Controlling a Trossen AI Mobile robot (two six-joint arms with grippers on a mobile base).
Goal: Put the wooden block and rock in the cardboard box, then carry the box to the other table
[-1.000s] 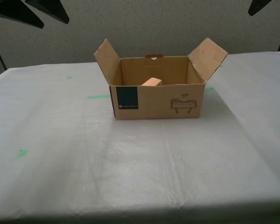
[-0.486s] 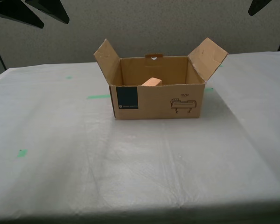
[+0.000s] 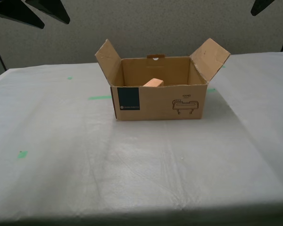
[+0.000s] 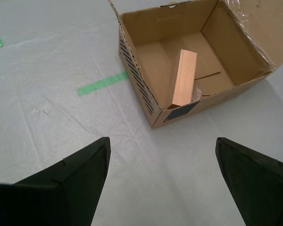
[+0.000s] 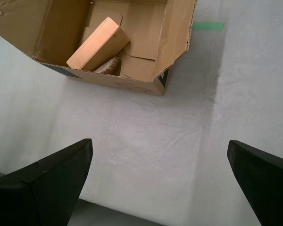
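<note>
The cardboard box stands open on the other table, its side flaps spread. Inside it the wooden block leans tilted on the floor of the box, clear in the second wrist view as the block. The rock lies under the raised end of the block, against the front wall of the box; a sliver of the rock shows too. My first gripper and my second gripper hover open above the sheet, short of the box, holding nothing.
Green tape marks dot the wrinkled sheet beside the box, with another mark toward the exterior view's left. Dark arm parts hang in that view's top corners. A grey wall stands behind the table.
</note>
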